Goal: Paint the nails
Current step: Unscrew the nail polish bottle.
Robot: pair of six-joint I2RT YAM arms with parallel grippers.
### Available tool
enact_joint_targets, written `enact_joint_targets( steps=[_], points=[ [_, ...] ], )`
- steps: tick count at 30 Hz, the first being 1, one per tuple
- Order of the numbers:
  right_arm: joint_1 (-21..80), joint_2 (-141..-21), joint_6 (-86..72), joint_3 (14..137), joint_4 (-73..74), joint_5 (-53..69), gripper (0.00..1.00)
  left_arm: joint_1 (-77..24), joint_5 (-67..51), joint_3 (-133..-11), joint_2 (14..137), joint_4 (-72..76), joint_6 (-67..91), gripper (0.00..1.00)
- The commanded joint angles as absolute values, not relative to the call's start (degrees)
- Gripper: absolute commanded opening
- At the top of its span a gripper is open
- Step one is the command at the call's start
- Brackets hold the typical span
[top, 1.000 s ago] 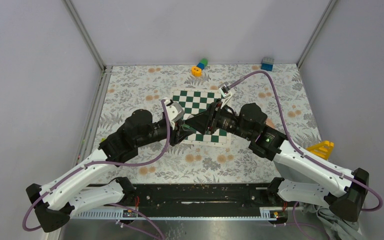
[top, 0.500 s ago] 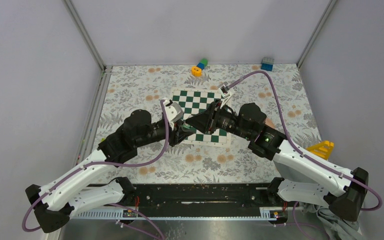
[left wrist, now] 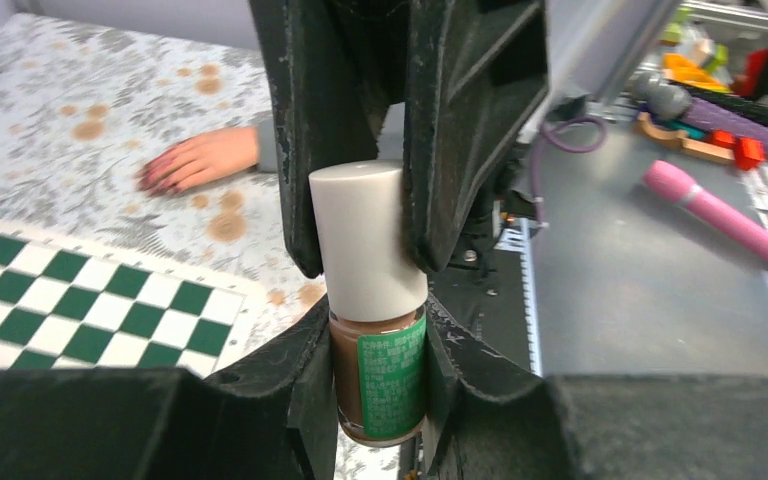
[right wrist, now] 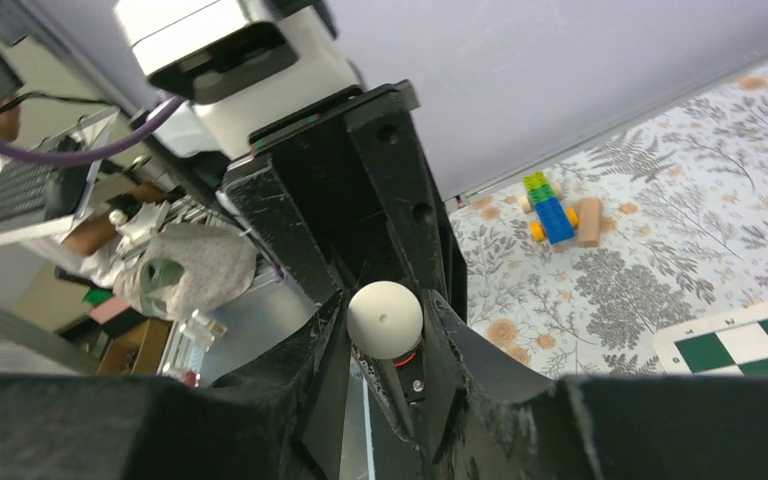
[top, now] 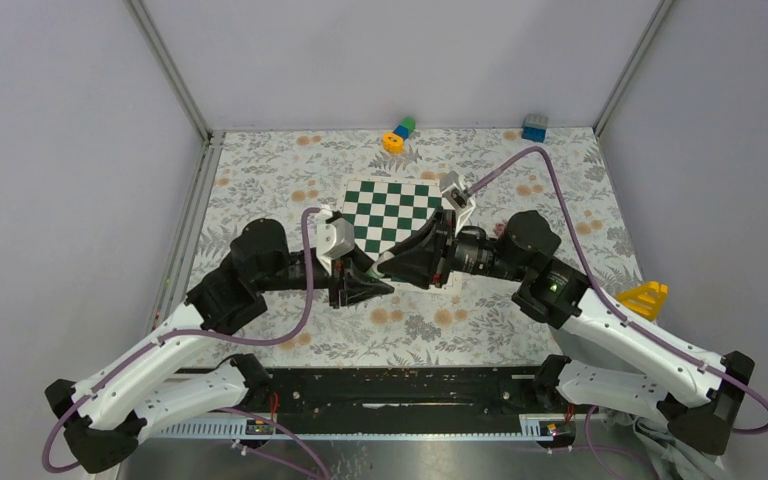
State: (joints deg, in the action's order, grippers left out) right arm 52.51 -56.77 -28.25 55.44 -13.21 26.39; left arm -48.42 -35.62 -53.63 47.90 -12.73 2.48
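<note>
A nail polish bottle point(left wrist: 378, 372), brown glass with a green label, is held between both grippers. My left gripper point(left wrist: 378, 335) is shut on its glass body. My right gripper point(right wrist: 385, 322) is shut on its white cap point(left wrist: 363, 238), whose round end shows in the right wrist view point(right wrist: 385, 317). In the top view the two grippers meet just off the chessboard's near left corner, left point(top: 368, 290) and right point(top: 393, 266). A light-skinned hand point(left wrist: 203, 158) with a grey sleeve lies flat on the floral cloth; its reddish-pink nails point(left wrist: 160, 183) point left. The hand is mostly hidden in the top view.
A green-and-white chessboard point(top: 392, 205) lies mid-table. Coloured toy blocks point(top: 398, 133) and a blue block point(top: 534, 127) sit by the back wall. A yellow piece point(top: 642, 298) lies at the right. A pink pen-like object point(left wrist: 720, 215) lies on the grey bench outside.
Both grippers, joined on the bottle, have moved nearer, off the chessboard. Both arms have drawn back with them.
</note>
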Motion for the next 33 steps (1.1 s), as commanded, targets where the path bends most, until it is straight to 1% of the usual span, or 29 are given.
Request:
enact_joint_targets(
  steps=[1, 10, 16, 17, 19, 21, 23, 25, 28, 33],
  points=[
    [52.9, -54.8, -27.4, 55.8, -21.7, 35.8, 0.0, -48.8, -49.0, -54.4, 49.0, -6.2, 2.8, 0.0],
    [52.9, -52.5, -25.6, 55.7, -22.3, 37.7, 0.0, -48.8, -54.0, -54.9, 50.6, -5.8, 4.0, 0.0],
    [52.9, -52.1, -24.1, 55.9, -21.0, 37.8, 0.0, -48.9, -53.7, -54.9, 50.5, -5.7, 4.2, 0.0],
    [52.9, -52.1, -24.0, 56.0, -20.6, 37.5, 0.06, -48.8, -53.4, -54.9, 50.5, -5.7, 4.2, 0.0],
    [52.9, -52.0, -23.5, 56.0, -19.8, 36.5, 0.22, -48.8, -52.7, -54.8, 50.3, -5.6, 4.1, 0.0],
    [52.9, -51.8, -22.9, 56.0, -18.4, 35.1, 0.5, -48.8, -51.8, -54.6, 49.9, -5.6, 3.9, 0.0],
    [52.9, -51.6, -22.0, 56.0, -16.6, 33.3, 0.7, -48.9, -50.4, -54.4, 49.4, -5.4, 3.8, 0.0],
    [52.9, -51.1, -21.3, 56.2, -14.1, 30.6, 0.82, -48.7, -48.9, -54.1, 48.7, -5.3, 3.5, 0.0],
    [52.9, -49.7, -19.8, 56.1, -10.6, 26.0, 0.94, -48.6, -45.7, -53.7, 47.8, -5.5, 3.0, 0.0],
    [52.8, -48.0, -18.8, 56.6, -4.7, 16.6, 0.96, -48.7, -35.8, -53.8, 47.5, -7.3, 2.0, 0.0]
  ],
)
